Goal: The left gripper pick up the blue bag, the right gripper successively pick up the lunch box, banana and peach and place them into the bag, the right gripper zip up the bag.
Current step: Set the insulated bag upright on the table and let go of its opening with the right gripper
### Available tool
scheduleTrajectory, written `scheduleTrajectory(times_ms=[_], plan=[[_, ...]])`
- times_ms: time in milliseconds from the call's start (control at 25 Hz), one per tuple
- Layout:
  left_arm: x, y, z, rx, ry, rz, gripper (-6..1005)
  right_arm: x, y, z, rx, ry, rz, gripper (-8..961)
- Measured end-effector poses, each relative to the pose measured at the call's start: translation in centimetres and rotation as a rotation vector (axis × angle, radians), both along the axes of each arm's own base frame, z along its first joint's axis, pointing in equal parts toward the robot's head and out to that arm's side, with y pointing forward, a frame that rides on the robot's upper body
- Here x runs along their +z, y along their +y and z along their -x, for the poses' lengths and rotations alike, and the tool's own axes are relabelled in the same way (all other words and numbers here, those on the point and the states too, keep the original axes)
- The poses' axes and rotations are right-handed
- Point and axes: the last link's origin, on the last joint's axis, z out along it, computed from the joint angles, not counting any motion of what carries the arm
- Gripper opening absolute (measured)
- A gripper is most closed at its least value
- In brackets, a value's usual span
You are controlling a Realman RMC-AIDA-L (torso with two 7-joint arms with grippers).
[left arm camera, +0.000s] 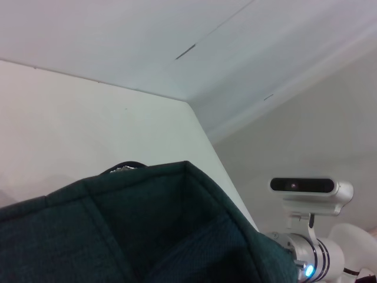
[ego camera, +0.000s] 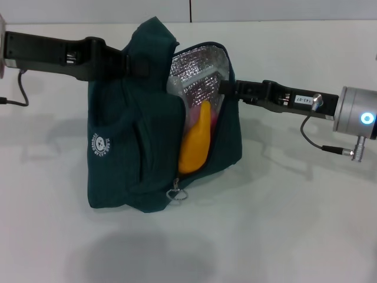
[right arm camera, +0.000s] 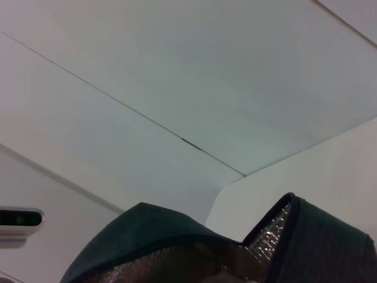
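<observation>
The blue bag [ego camera: 135, 141] stands on the white table, its mouth open and its foil lining [ego camera: 197, 68] showing. My left gripper [ego camera: 134, 62] comes in from the left and is shut on the bag's top edge, holding it up. The banana [ego camera: 196, 141] stands on end inside the opening. The clear lunch box [ego camera: 177, 88] is behind it, and a bit of the pink peach [ego camera: 215, 116] shows beside the banana. My right gripper [ego camera: 227, 88] reaches in from the right to the mouth's rim; a fingertip shows inside the opening. The bag also shows in the lower part of the left wrist view [left arm camera: 147, 236] and the right wrist view [right arm camera: 330, 247].
The metal ring zipper pull [ego camera: 175, 193] hangs at the low front end of the opening. The white table [ego camera: 283, 224] runs around the bag to a back wall. A cable [ego camera: 324, 144] loops under the right arm's silver wrist section [ego camera: 358, 115].
</observation>
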Motion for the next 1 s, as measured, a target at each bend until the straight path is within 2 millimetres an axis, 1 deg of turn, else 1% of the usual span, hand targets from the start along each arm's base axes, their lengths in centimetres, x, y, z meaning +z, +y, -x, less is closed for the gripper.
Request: scheduleTrajectory(times_ms=[280, 520, 640, 800, 880, 1000], plan=[[0.0, 0.0, 0.0, -0.001, 0.002, 0.001, 82, 0.1, -0.1, 0.1, 0.011, 0.010, -0.006, 258], [0.0, 0.1, -0.1, -0.003, 0.002, 0.001, 82, 0.4, -0.2, 0.4, 0.048, 0.029, -0.030, 165], [0.0, 0.1, -0.2, 0.000, 0.002, 0.003, 83, 0.9, -0.5, 0.4, 0.060, 0.069, -0.048, 119], [0.4, 0.1, -0.6, 0.005, -0.007, 0.027, 83, 3.3, -1.3, 1.0, 0.153, 0.175, -0.117, 68], [0.8, 0.0, -1.1, -0.003, -0.025, 0.044, 84, 5.1, -1.9, 1.1, 0.205, 0.226, -0.153, 48], [1.3, 0.3, -2.3, -0.013, -0.046, 0.069, 84, 7.8, -2.9, 0.7, 0.249, 0.295, -0.201, 36]])
